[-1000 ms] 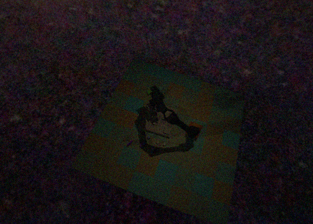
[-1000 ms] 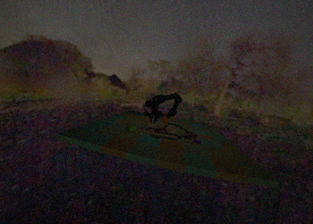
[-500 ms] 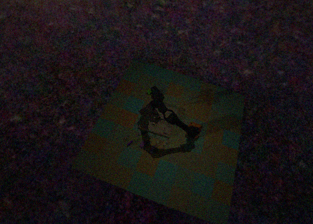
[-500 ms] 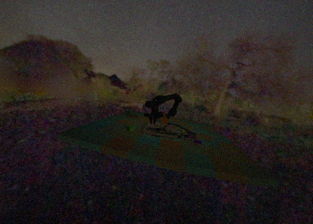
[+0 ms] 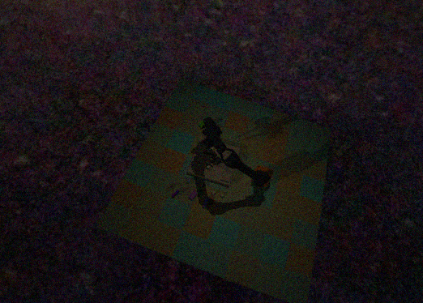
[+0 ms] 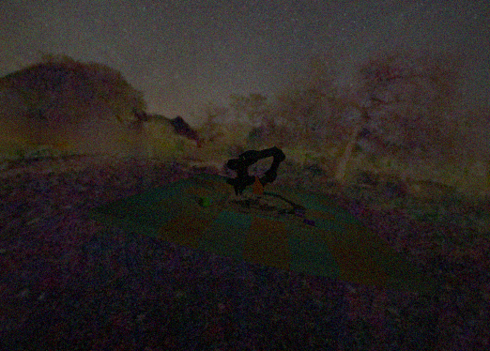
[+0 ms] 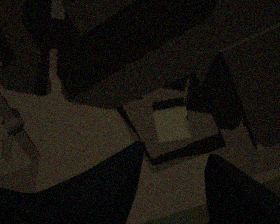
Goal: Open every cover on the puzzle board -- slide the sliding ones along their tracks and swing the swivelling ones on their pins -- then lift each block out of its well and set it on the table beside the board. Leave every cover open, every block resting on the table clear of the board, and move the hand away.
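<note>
While hovering low over the pale tan puzzle board (image 5: 239,181) (image 7: 90,130), with the fingers of the black gripper (image 5: 207,151) (image 6: 237,190) (image 7: 175,157) parted and nothing between. Just ahead of the fingertips in the wrist view, on a raised square part (image 7: 205,125) of the board, a pale square patch (image 7: 172,125); cannot tell whether cover or block. Beside the board, two small purple pieces (image 5: 175,194) (image 6: 309,222) and, on the opposite side, a small green piece (image 5: 201,125) (image 6: 205,202). Underneath everything, a teal-and-orange checkered surface (image 5: 247,240) (image 6: 267,242).
</note>
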Available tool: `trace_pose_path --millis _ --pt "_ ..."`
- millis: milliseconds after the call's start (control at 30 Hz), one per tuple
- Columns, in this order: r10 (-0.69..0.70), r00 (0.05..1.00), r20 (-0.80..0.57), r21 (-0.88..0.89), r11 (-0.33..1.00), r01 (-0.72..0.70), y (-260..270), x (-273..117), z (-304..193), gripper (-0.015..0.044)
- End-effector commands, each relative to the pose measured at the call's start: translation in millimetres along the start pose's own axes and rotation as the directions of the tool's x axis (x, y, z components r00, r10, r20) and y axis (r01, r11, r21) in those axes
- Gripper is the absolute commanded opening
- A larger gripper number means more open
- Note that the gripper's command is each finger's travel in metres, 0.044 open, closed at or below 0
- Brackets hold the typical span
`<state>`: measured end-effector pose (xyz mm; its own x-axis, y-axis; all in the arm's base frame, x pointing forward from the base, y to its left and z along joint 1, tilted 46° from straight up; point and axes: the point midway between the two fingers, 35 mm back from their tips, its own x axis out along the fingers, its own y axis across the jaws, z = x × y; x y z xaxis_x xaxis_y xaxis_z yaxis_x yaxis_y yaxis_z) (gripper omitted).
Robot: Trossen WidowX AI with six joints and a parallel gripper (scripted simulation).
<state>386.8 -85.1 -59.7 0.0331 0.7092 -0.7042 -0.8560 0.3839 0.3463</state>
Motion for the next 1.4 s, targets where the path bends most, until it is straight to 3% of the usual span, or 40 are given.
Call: trace_pose_path --millis 0,667,1367 --pt "-0.001 1.0 0.005 -0.06 0.998 0.001 -0.1 1.7 0.5 0.0144" --pt "0.0 1.0 0.005 -0.352 0.936 0.002 0.5 8.5 1.0 0.0144" --pt "0.0 1.0 0.005 -0.354 0.935 0.002 0.4 10.2 1.0 0.0144"
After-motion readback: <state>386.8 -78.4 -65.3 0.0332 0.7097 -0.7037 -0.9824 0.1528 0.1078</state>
